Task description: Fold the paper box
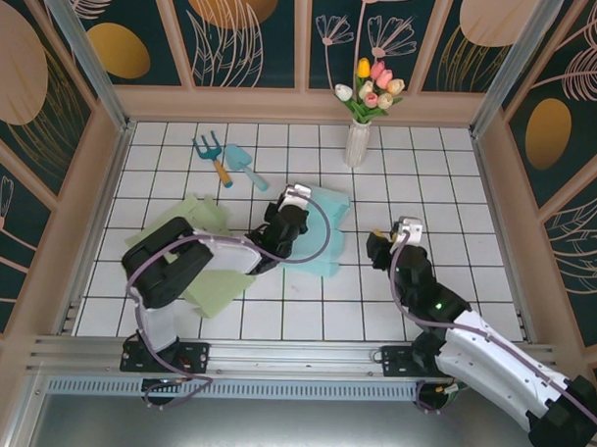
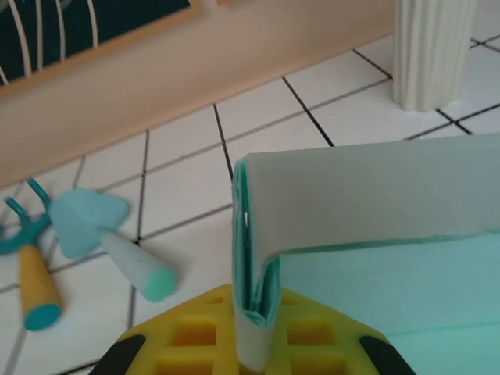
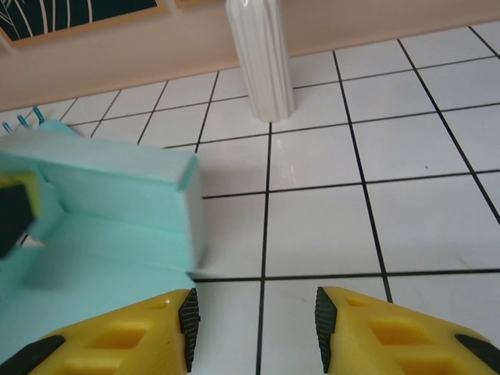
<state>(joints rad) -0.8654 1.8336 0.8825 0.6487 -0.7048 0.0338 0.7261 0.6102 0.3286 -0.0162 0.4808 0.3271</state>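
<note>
The paper box is light teal and lies partly folded on the white tiled table. My left gripper is shut on the box's left wall. In the left wrist view that doubled wall stands upright, pinched at my left gripper, with a flap bent over to the right. My right gripper sits to the right of the box, apart from it. Its jaws stand open over bare tile, with the box's right corner just ahead and to the left.
A white vase with tulips stands at the back, also seen as vase ahead of the right gripper. A toy rake and toy shovel lie at the back left. Green paper sheets lie under the left arm.
</note>
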